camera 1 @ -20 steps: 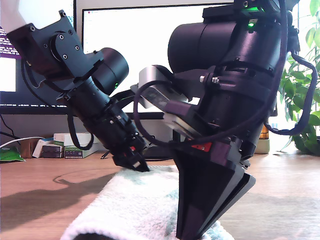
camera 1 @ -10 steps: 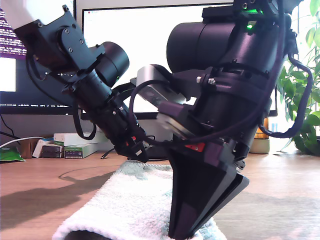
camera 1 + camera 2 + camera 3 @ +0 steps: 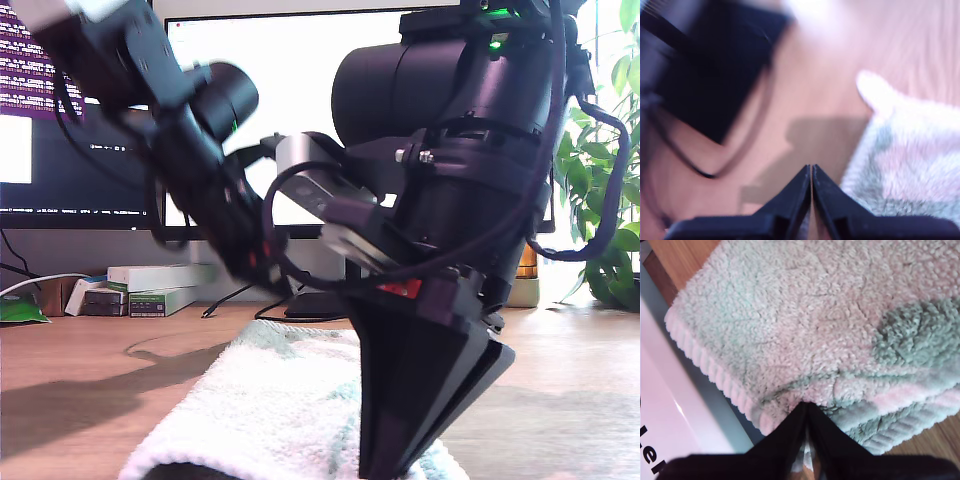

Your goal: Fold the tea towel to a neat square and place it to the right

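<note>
The tea towel (image 3: 270, 410), fluffy off-white with a pale pink ribbed edge and mint-green patches, lies folded in layers on the wooden table, low in the middle of the exterior view. My second gripper (image 3: 385, 468) is the big arm in the foreground. It points down at the towel's near end, shut on the folded edge of the towel (image 3: 815, 315), with cloth showing between its fingers (image 3: 832, 450). My first gripper (image 3: 272, 285) is motion-blurred and hangs just above the towel's far end. In its wrist view it is shut (image 3: 811, 170) and holds nothing, with the towel (image 3: 910, 160) beside it.
Two monitors (image 3: 250, 120) stand behind the table. Small boxes (image 3: 150, 290) and a cable (image 3: 30, 285) lie at the back on the exterior view's left. A plant (image 3: 600, 200) stands at its right. Bare wooden table (image 3: 80, 380) flanks the towel. A dark blurred object (image 3: 705, 75) lies by my first gripper.
My first gripper has lifted off the towel's far end and risen, now blurred by motion. My second gripper stays pinched at the towel's near end, having shifted only slightly.
</note>
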